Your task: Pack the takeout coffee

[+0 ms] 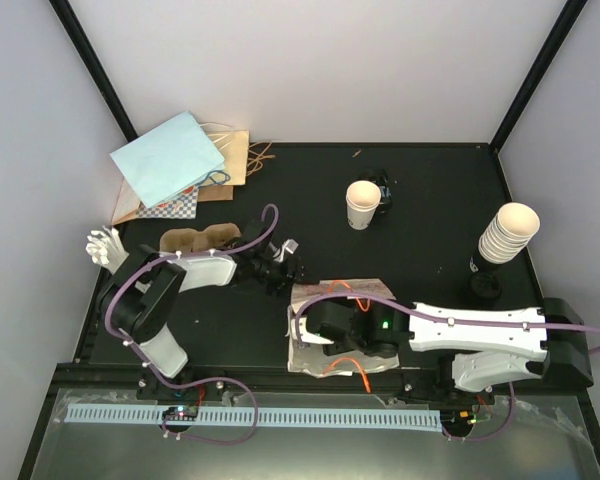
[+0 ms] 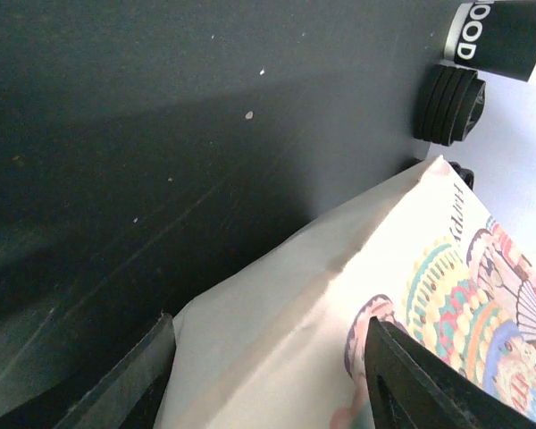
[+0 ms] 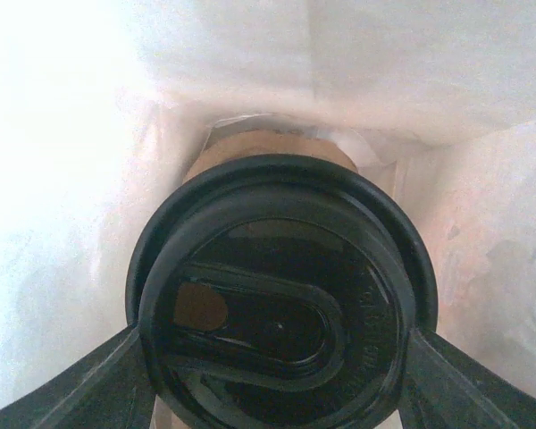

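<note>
Right gripper (image 3: 272, 375) is inside the printed paper bag (image 3: 62, 197), with its two fingers (image 3: 107, 380) set against opposite sides of the lidded coffee cup (image 3: 272, 299). As far as I can see, it is pinching the cup at the black lid (image 3: 250, 223).

What my next move turns on is the cup's axis. The lid faces straight back at the wrist camera, so the cup points base-first along my line of reach, deeper into the bag, with paper walls close on both sides and above. A brown surface (image 3: 268, 147) shows just past the lid — the cup's own body or something in the bag, I cannot tell.

I judge the cup should go further in and then be let go, so travel should run along that axis, not across it.

Left gripper (image 2: 270, 344) sits at the bag's outer edge, fingers apart with the printed panel between them — gripping or only straddling, I cannot tell. The right arm is the one on the cup.
</note>
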